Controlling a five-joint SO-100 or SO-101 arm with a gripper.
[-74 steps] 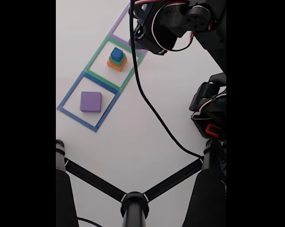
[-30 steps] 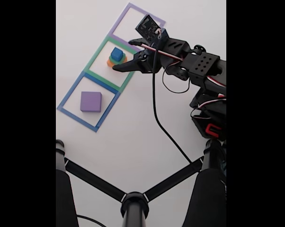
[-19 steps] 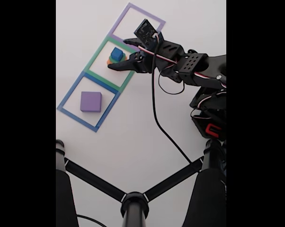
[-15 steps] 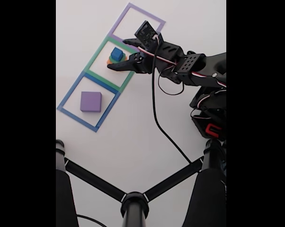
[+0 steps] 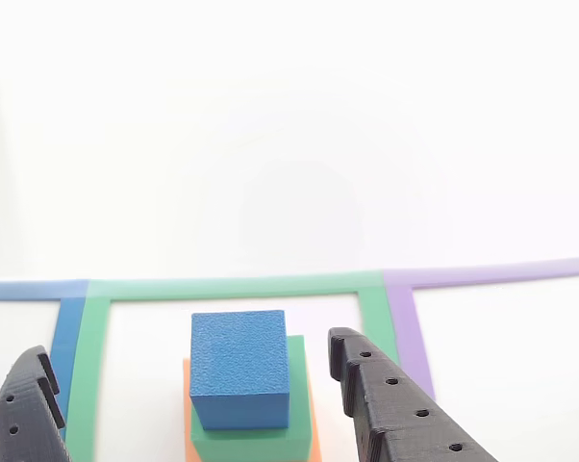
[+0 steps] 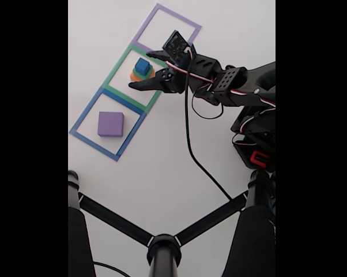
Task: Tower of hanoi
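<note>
- Blue cube (image 5: 239, 366), the smallest block, sits on top of a green block (image 5: 256, 438), which rests on an orange block (image 5: 188, 414); we see this three-block stack in both views, inside the green tape square (image 6: 117, 72) on the white table (image 6: 162, 173).
- Black gripper (image 6: 142, 70) spreads wide, with one fingertip on each side of the stack; in the other view its two fingers (image 5: 395, 404) flank the blocks with clear gaps, touching neither.
- We note that in the other view the blue cube stands upright and sits toward the left part of the green block, leaving a strip of green showing at the right.
- We find the purple block (image 6: 110, 124), flat and largest, lying alone inside the blue tape square (image 6: 84, 118), well apart from the stack and nearer the left edge of the table in the fixed view.
- We see a purple tape square (image 6: 156, 11) beyond the green one, toward the table's far edge.
- A black cable (image 6: 188, 144) trails from the arm (image 6: 242, 92) across the table.
</note>
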